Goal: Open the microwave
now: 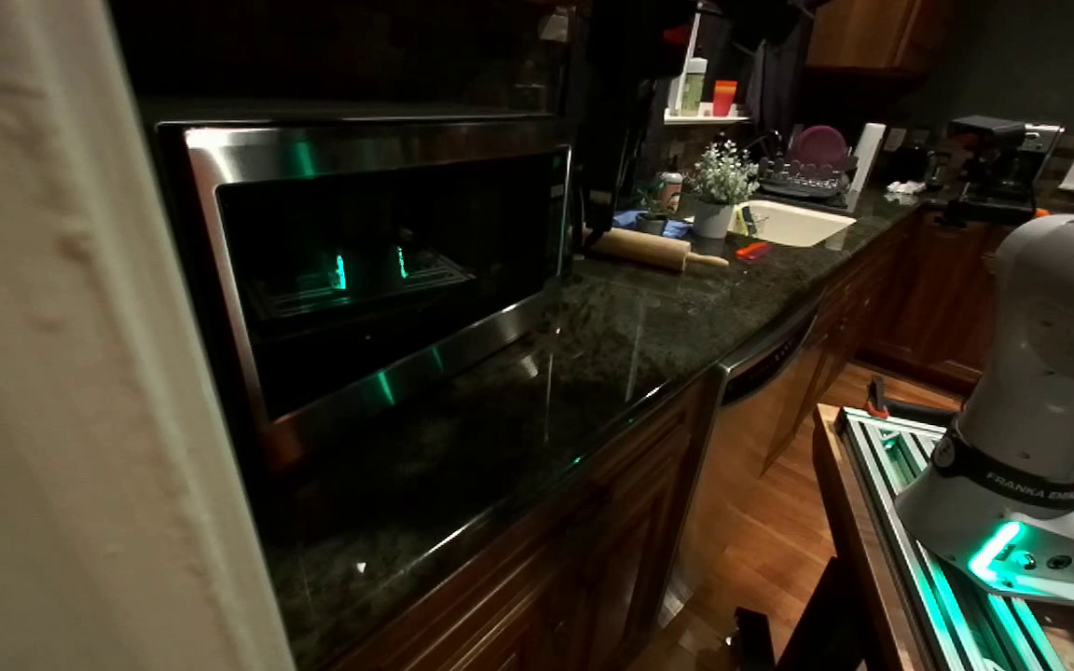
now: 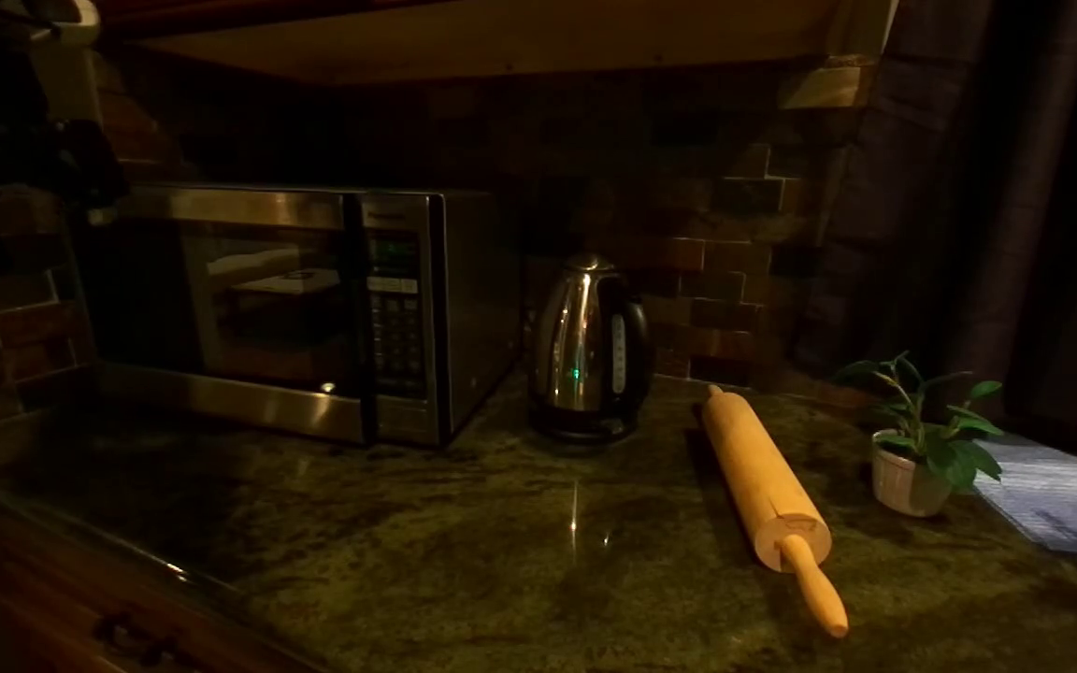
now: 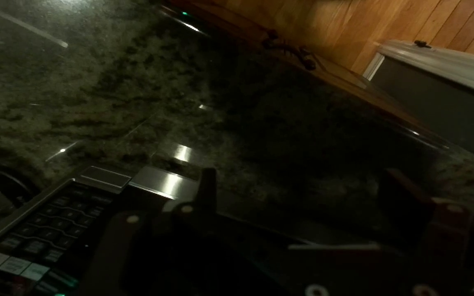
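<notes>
Wrist view: the gripper hangs near the keys, and past its fingers the bench runs out to its front edge.
Microwave: tucked into the back corner at the walled end of the bench, face turned toward the front edge.
Door: looks closed to me in both exterior views, though it is too dark to rule out a sliver of a gap beside the keys.
Jaws: wide apart, with nothing I can see between them; whether a fingertip brushes the steel, I can't tell.
Gripper: I'd put this at the approach, with the opening itself not yet begun.
Tab: the outlined steel piece under the keys; I see no handle, so my guess is that this is the push-release.
Fingers: if I'm right, they should come together, meet that tab squarely and press; after that, catch the freed side of the door and draw it out toward the front edge.
Kettle: just beside the microwave, toward the back edge; worth leaving room for, since a wide swing on the key side could knock it.
</notes>
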Motion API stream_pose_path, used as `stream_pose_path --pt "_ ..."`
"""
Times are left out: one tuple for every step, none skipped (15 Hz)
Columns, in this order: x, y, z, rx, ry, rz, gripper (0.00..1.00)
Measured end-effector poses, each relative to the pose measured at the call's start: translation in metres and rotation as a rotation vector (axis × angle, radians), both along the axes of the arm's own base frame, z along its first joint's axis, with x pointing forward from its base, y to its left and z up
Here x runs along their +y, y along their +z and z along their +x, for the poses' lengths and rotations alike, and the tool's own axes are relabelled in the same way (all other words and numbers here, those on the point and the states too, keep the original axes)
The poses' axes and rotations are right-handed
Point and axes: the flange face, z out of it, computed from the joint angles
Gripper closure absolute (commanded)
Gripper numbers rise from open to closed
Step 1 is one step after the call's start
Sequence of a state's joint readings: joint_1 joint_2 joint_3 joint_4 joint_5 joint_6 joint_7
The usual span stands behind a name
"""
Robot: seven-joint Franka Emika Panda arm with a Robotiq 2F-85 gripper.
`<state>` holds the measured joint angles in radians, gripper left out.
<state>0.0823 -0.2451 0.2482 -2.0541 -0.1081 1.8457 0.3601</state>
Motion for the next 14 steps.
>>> stream_pose_path --pt "-0.005 0.007 0.001 0.003 -0.019 -0.001 0.00" --pt "-0.012 0.014 0.002 0.007 -0.040 -0.001 0.00" --pt "-0.020 0.022 0.005 0.006 -0.060 0.002 0.00" --pt "-0.029 0.028 0.007 0.003 -0.081 0.006 0.00" --pt "-0.039 0.034 0.011 -0.006 -0.103 0.013 0.14" --pt "-0.049 0.039 0.015 -0.015 -0.126 0.019 0.26" --pt "-0.058 0.043 0.018 -0.023 -0.148 0.024 0.34" --pt "-0.065 0.047 0.020 -0.031 -0.169 0.028 0.42" --pt "-0.071 0.051 0.021 -0.042 -0.189 0.033 0.51" --pt "-0.073 0.056 0.022 -0.065 -0.205 0.040 0.58" --pt "-0.073 0.062 0.023 -0.099 -0.220 0.050 0.65" --pt "-0.072 0.067 0.025 -0.139 -0.235 0.063 0.74" --pt "-0.071 0.073 0.026 -0.184 -0.252 0.076 0.81" --pt "-0.070 0.077 0.028 -0.230 -0.273 0.084 0.88"
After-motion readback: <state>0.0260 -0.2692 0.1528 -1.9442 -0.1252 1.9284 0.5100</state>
